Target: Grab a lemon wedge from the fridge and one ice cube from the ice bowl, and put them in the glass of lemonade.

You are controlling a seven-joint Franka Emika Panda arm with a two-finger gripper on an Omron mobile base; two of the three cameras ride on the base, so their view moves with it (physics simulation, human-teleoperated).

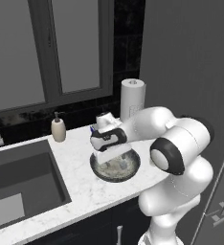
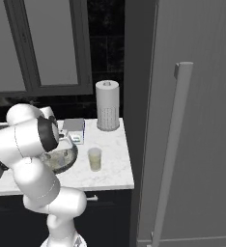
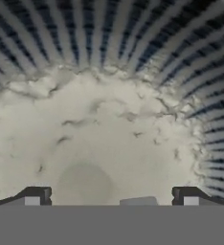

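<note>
So the gripper (image 3: pixel 111 201) is way down inside the ice bowl (image 1: pixel 98 168), fingers spread wide with nothing between them; in the hand view the two fingertips (image 3: pixel 33 197) sit at the bottom corners and the pale speckled floor fills the middle, ribbed dark wall curving across the top. I honestly can't pick out a separate cube in that mush, so I'd guess the trick here is to centre one lump between the pads before squeezing, and go slow so it doesn't squirt sideways on the slick floor. Counting, near to far: one bowl mid-frame in the left base view, one glass of lemonade (image 2: pixel 94 159) just right of it at centre of the right base view, one small box (image 2: pixel 74 129) behind, one paper-towel roll (image 2: pixel 107 111) upper centre, one soap bottle (image 1: pixel 58 129) at left; the fridge (image 2: pixel 192 120) takes the whole right side, door shut, so the lemon wedge isn't fetched yet.
</note>
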